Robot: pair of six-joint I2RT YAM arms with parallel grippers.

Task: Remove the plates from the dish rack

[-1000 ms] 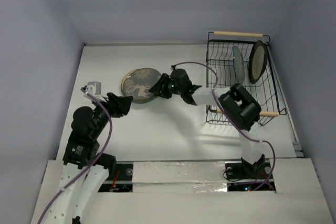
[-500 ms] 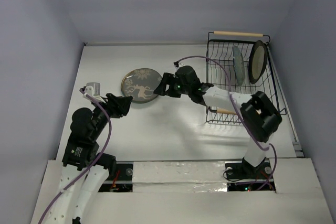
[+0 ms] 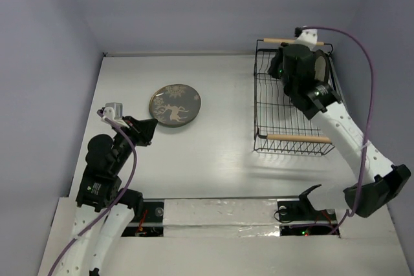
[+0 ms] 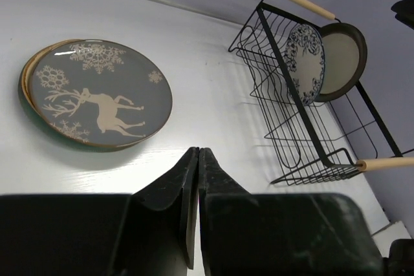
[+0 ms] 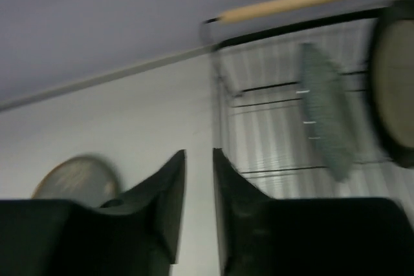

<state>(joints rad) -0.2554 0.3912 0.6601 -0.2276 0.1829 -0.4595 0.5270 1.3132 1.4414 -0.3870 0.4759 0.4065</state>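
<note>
A grey-brown deer-and-snowflake plate [image 3: 174, 104] lies on top of a small stack of plates on the table left of centre; it also shows in the left wrist view [image 4: 97, 95]. The black wire dish rack [image 3: 294, 139] stands at the right. In it a white dark-floral plate [image 4: 304, 61] and a dark-rimmed cream plate [image 4: 339, 56] stand on edge. My right gripper [image 3: 282, 69] hovers over the rack's far left part, jaws slightly apart and empty; the right wrist view is blurred. My left gripper [image 3: 149, 127] is shut and empty, near the stack's front-left.
The rack has wooden rod handles at its far end [image 3: 291, 41] and near end [image 3: 299, 138]. A tan plate rim [image 4: 26, 72] shows under the deer plate. Purple-grey walls close in the table at the back and sides.
My right arm has swung from the plate stack at the centre back to the far end of the rack, leaving the deer plate on the stack. The left arm has barely moved.
</note>
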